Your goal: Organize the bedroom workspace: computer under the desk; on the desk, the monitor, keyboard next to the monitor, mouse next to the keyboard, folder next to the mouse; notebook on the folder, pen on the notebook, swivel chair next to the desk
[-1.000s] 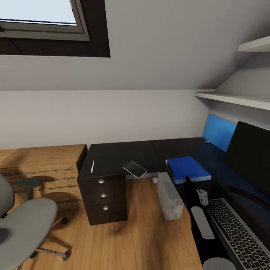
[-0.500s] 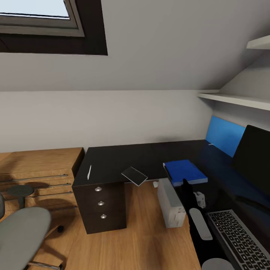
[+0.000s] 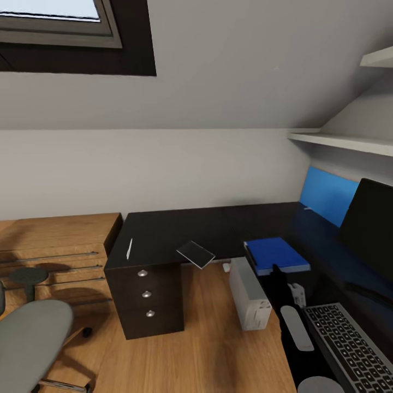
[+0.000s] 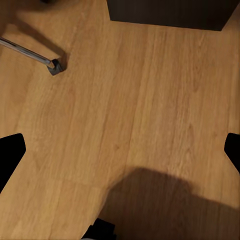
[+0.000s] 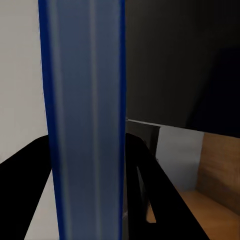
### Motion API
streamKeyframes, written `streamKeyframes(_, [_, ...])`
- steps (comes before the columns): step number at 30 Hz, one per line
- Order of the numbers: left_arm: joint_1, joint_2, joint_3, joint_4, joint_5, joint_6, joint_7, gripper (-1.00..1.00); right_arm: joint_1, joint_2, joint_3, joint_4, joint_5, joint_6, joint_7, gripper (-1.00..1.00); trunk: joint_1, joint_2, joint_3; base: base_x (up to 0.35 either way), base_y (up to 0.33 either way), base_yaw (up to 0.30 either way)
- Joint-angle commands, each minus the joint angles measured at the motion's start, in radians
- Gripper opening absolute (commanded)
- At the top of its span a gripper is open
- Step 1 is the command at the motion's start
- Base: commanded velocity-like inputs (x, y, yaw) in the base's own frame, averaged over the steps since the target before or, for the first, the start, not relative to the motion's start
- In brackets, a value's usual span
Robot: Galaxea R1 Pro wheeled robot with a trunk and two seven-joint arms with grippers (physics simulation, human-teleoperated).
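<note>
The blue folder (image 3: 275, 254) hangs level just above the black desk (image 3: 180, 229), right of the corner, and my right gripper (image 3: 277, 273) is shut on its near edge. The right wrist view has the folder's edge (image 5: 82, 125) between the gripper's (image 5: 85, 200) black fingers (image 5: 145, 170). The grey notebook (image 3: 195, 254) overhangs the desk's front edge. The white pen (image 3: 129, 248) lies above the drawers. The white computer (image 3: 248, 295) stands on the floor under the desk. Monitor (image 3: 374, 229) and keyboard (image 3: 349, 344) sit at right. The swivel chair (image 3: 30, 344) is at lower left. My left gripper (image 4: 120, 155) is open over the floor.
A low wooden chest of drawers (image 3: 54, 245) stands left of the desk, with a small round stool (image 3: 27, 275) before it. The black drawer unit (image 3: 146, 295) is under the desk's left end. A blue wall panel (image 3: 327, 199) and white shelves (image 3: 344, 143) are at right. A chair castor (image 4: 54, 66) rests on the floor.
The camera view moved closer early on. My right gripper has since carried the folder slightly to the right, toward the monitor. Pen and notebook have stayed put.
</note>
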State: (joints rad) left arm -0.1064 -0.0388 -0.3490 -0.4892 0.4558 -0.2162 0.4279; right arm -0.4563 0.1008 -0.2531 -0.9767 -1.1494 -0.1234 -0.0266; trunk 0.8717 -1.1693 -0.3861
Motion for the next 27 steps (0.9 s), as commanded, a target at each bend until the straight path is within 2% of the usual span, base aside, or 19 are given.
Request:
streamKeyframes(1, [-0.001, 0.001, -0.008, 0.0, 0.011, -0.006, 0.006, 1.0, -0.001, 0.001, -0.004, -0.001, -0.008, -0.003, -0.003, -1.0, 0.004, -0.008, -0.004, 0.0, 0.0, 0.0])
streamKeyframes(17, [-0.001, 0.0, -0.01, 0.0, 0.011, -0.006, 0.006, 1.0, -0.001, 0.002, -0.005, 0.0, -0.009, -0.005, -0.007, -1.0, 0.065, -0.12, -0.055, 0.0, 0.0, -0.004])
streamKeyframes(27, [-0.001, 0.002, -0.011, 0.004, 0.011, -0.007, 0.006, 1.0, -0.001, 0.002, -0.005, 0.0, -0.009, -0.004, -0.007, -1.0, 0.065, -0.12, -0.058, 0.003, 0.0, -0.052])
